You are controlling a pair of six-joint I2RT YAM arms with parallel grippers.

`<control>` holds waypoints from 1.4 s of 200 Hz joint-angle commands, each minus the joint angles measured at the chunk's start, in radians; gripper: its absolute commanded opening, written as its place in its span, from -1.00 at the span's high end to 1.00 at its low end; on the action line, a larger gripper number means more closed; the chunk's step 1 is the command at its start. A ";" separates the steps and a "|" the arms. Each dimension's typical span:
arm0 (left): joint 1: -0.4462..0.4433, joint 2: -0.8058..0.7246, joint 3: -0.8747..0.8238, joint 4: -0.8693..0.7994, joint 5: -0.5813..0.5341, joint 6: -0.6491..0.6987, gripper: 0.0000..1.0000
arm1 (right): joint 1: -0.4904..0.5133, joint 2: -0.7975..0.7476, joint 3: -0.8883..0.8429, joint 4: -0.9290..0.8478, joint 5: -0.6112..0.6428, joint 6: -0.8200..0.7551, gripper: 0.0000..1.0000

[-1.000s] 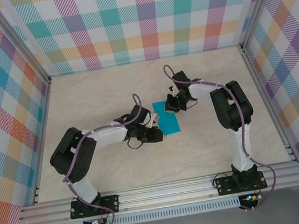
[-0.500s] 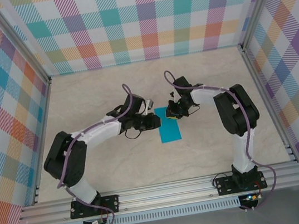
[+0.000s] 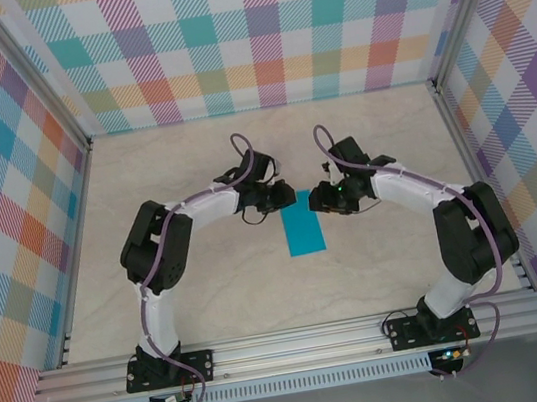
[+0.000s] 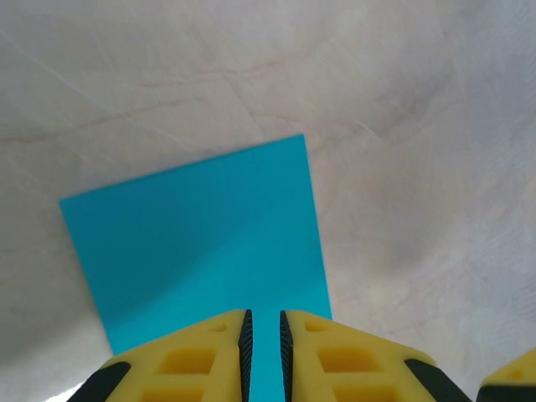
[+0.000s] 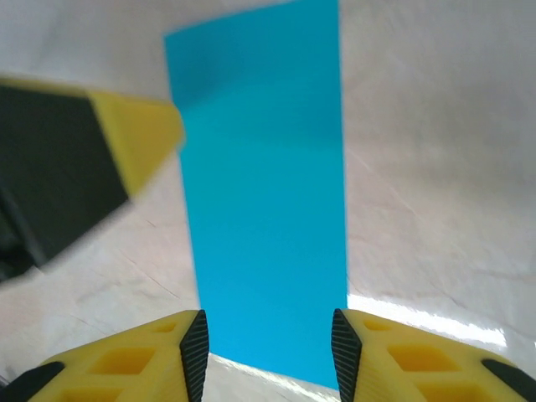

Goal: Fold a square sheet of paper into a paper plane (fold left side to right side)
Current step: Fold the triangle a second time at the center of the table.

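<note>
One sheet of paper (image 3: 303,228) — a narrow rectangle — lies flat.

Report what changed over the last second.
The left gripper swept from the near left side of the folded sheet of paper away from the bases to its far left corner, jaws nearly closed. The right gripper slid off the sheet's far end to the right, jaws open. The sheet, skewed a second ago, now lies as a flat, narrow rectangle a little nearer the bases.
</note>
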 commanded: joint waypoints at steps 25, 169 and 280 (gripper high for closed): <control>0.025 0.068 0.055 -0.039 -0.025 -0.011 0.63 | 0.006 -0.088 -0.091 -0.016 -0.008 -0.003 -0.16; 0.024 0.063 -0.058 -0.022 -0.060 0.000 0.65 | 0.007 0.040 -0.093 0.044 -0.167 0.090 -0.18; 0.021 0.060 -0.057 -0.016 -0.053 -0.002 0.66 | 0.017 0.106 -0.128 0.070 -0.203 0.116 -0.12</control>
